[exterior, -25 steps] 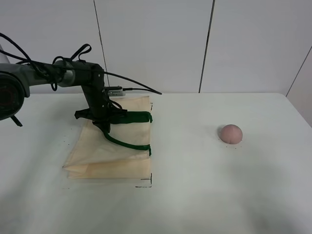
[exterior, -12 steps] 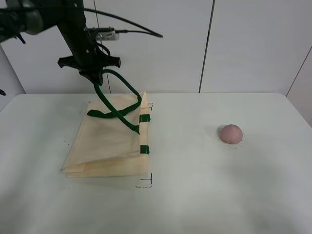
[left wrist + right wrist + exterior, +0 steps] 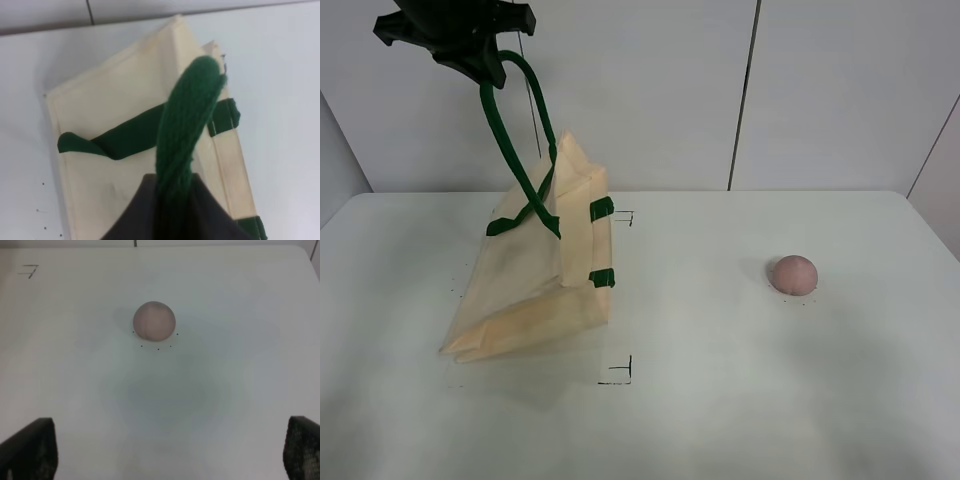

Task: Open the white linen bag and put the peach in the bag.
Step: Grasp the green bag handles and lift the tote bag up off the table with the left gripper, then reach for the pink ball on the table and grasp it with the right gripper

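jo: White tabletop, plain panelled wall behind it, and honestly loads of free room. The right half has just the peach on it, sitting nearer the right edge and well apart from the white linen bag. Which way is the bag pointing tho?

rik: The bag's on the left half, tipped up. The left gripper is way up high, clamped on one green strap handle, which is pulled taut. The side with the green tabs stands close to upright and faces right, toward the peach. The low near edge rests on the table, so the cloth slopes up from there to the tabbed side. The other handle flops across the cloth face. From the left wrist cam the strap runs straight into the closed fingers. I can't tell how far the mouth is parted.

jo: Anything cut off?

rik: Yeah, the left arm gets chopped by the top of the high view, and the right arm doesn't show there. On its own wrist cam the right gripper is only two dark fingertips at the corners, spread wide with nothing between them. The peach sits on the table out in front, with a faint crease just visible. There are little black corner marks near the bag too.
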Robot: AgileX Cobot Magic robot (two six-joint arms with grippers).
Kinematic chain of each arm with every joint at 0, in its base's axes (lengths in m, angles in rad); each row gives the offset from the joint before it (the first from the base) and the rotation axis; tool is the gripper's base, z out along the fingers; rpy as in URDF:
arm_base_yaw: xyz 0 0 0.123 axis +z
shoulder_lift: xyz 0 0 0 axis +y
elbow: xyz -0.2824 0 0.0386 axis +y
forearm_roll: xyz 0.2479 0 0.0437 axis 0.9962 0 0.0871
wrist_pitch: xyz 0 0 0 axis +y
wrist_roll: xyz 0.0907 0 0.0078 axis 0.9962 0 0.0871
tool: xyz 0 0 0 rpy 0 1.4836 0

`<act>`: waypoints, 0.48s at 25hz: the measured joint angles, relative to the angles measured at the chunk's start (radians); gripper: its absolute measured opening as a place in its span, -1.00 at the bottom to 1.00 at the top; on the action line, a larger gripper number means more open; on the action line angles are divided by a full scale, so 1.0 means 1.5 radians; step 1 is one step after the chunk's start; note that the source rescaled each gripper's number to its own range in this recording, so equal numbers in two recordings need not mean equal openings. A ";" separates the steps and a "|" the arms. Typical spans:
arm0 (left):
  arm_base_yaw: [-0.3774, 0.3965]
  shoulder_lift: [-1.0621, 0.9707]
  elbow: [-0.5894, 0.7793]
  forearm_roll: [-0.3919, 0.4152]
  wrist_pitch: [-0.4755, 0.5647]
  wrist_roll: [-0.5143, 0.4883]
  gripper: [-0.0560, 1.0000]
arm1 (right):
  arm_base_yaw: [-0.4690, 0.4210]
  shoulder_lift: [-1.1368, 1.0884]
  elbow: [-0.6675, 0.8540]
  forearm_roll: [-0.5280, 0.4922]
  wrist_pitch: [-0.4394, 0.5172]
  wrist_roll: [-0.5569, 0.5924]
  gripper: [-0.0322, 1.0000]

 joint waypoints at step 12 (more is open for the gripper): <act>0.000 -0.009 0.000 -0.002 0.002 0.003 -0.89 | 0.000 0.369 -0.063 0.000 -0.133 0.000 1.00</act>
